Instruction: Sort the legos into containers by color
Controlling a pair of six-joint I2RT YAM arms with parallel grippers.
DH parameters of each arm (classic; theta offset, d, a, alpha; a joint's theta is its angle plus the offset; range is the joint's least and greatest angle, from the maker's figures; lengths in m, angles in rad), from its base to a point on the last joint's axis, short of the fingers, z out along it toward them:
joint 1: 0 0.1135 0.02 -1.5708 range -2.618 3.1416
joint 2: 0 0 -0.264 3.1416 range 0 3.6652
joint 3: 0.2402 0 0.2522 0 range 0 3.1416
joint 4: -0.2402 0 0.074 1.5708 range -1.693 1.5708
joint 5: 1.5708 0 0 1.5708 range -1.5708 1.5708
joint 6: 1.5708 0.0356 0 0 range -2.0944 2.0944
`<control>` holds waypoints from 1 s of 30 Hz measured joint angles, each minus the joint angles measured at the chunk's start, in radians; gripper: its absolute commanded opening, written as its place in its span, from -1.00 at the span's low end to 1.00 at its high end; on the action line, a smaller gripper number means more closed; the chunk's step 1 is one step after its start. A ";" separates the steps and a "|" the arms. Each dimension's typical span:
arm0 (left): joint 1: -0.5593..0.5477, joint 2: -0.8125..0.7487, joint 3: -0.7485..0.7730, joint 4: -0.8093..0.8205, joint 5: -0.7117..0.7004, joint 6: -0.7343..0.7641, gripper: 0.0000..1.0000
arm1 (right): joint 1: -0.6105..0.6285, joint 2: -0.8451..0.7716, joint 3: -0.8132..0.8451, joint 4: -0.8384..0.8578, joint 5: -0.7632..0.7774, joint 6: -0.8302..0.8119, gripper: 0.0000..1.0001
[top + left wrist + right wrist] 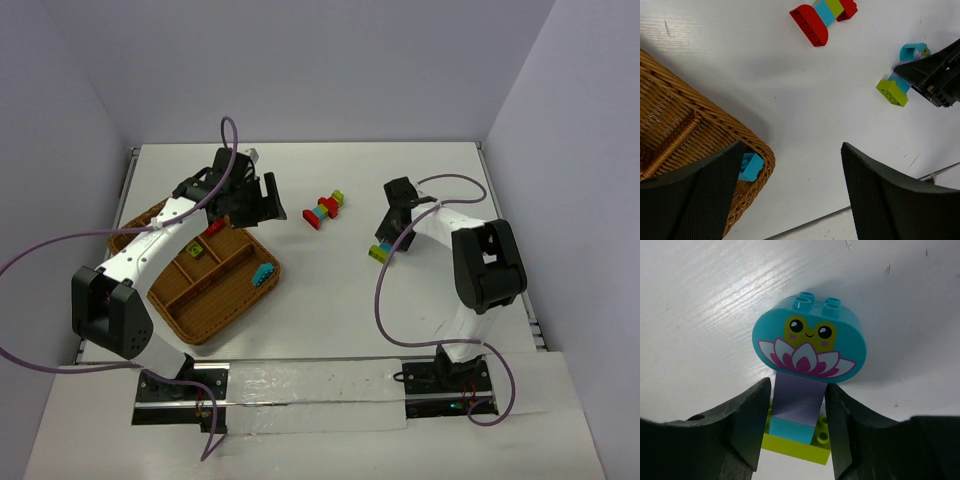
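My right gripper [799,410] is shut on a short lego stack [799,395]. The stack has a teal rounded brick with a frog face [807,342], a purple brick, a teal brick and a lime plate [795,449]. In the top view this gripper [390,236] holds the stack [379,252] low at the table, right of centre. My left gripper [255,200] is open and empty, above the far right corner of the wicker tray [215,320]. The tray holds a teal brick [264,274] and a green brick [195,250]. A red, teal and lime stack [325,209] lies between the arms.
The left wrist view shows the tray's corner [762,152] with the teal brick [750,166], the red stack [822,17] and the right gripper's stack [894,91]. A small red piece [213,228] sits in the tray under the left arm. Walls enclose the table.
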 measured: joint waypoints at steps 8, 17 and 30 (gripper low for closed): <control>-0.002 -0.011 -0.063 0.032 0.079 0.006 0.77 | 0.017 -0.034 0.023 -0.015 -0.003 -0.009 -1.00; -0.036 -0.010 -0.096 0.210 0.266 -0.046 0.97 | 0.166 -0.077 0.226 -0.061 -0.047 -0.005 -1.00; -0.064 0.104 -0.089 0.391 0.371 -0.121 0.62 | 0.272 -0.083 0.346 -0.100 -0.155 0.041 -1.00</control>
